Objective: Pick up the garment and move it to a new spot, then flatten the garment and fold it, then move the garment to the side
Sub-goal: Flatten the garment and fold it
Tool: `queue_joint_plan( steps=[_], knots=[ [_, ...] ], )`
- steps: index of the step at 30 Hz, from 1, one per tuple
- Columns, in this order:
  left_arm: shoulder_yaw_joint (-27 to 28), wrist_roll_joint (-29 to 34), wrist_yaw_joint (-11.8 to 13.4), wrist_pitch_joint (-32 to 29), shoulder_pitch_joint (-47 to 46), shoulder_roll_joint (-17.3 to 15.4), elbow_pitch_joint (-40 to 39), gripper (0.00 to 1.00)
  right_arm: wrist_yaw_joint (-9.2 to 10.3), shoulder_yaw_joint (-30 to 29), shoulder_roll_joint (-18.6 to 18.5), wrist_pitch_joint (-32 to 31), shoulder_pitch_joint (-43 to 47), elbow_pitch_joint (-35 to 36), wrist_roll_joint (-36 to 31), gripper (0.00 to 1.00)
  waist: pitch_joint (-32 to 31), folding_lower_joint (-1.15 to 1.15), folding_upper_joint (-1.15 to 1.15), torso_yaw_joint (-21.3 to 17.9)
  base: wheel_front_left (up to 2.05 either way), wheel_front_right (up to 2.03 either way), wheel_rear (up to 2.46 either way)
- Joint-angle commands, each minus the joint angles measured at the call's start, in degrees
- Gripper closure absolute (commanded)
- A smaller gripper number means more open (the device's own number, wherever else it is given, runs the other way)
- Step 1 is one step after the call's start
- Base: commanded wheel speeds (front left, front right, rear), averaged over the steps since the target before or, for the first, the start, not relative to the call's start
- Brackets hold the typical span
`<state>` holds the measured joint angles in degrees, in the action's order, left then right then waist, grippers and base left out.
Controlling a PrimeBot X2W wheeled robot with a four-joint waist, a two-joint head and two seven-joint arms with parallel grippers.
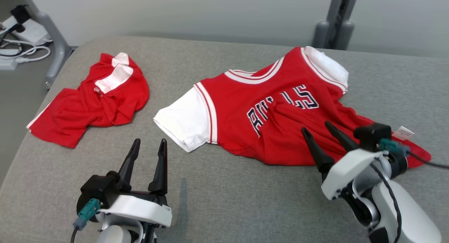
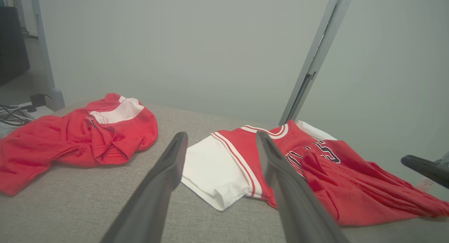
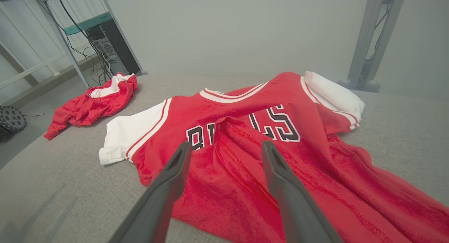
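Right tool point(image 1: 315, 126) is the one to watch: its two dark fingers are spread apart with nothing between them, and they sit right over the lower body of the red jersey with white sleeves and dark chest lettering point(image 1: 238, 109). I can't tell whether the tips touch the cloth.

The red jersey lies on the right half of the grey fabric-covered desk point(image 1: 224, 197). Its collar points to the far edge and its hem trails off toward the near right corner, so the long axis runs on a slant, far-middle to near-right. The hem is rumpled, with a raised fold point(image 3: 238, 137) thrown up over the lettering, straight ahead of the right tool's fingers.

Left tool point(image 1: 151, 141) is spread and empty too. It sits over bare desk near the near edge, just short of the jersey's white sleeve point(image 1: 182, 120), which lies ahead and to its right. A crumpled red-and-white garment point(image 1: 105, 99) lies well apart, by the far left corner.

My read: the right arm is the nearer for a first pinch at that hem.
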<state>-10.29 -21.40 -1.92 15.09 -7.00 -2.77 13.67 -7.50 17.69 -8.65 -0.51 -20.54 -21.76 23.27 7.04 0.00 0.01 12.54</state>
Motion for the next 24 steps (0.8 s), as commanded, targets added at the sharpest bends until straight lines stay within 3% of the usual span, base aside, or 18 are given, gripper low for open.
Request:
queue_joint_plan(
  steps=[1,10,24],
  knots=[
    [-0.8,-0.6,0.4,0.1,-1.2,-0.2,-0.1,0.00,0.02,0.6,-0.5,-1.8,-2.2,-1.4,1.3,0.00,1.3,0.00,-0.01,1.8,0.00,0.00,0.00],
    [-4.4,-2.5,1.5,0.1,-2.8,-0.2,-0.4,0.00,0.02,-0.1,0.4,-10.0,-12.4,-11.8,8.0,0.00,4.4,0.00,-0.01,7.6,0.00,0.00,0.00],
    [-6.3,-4.5,2.4,0.1,-3.0,-0.2,-0.9,0.00,0.02,-1.7,-0.8,-12.4,-19.9,-23.0,10.0,0.00,6.7,0.00,-0.01,12.3,0.00,0.00,0.00]
  ],
)
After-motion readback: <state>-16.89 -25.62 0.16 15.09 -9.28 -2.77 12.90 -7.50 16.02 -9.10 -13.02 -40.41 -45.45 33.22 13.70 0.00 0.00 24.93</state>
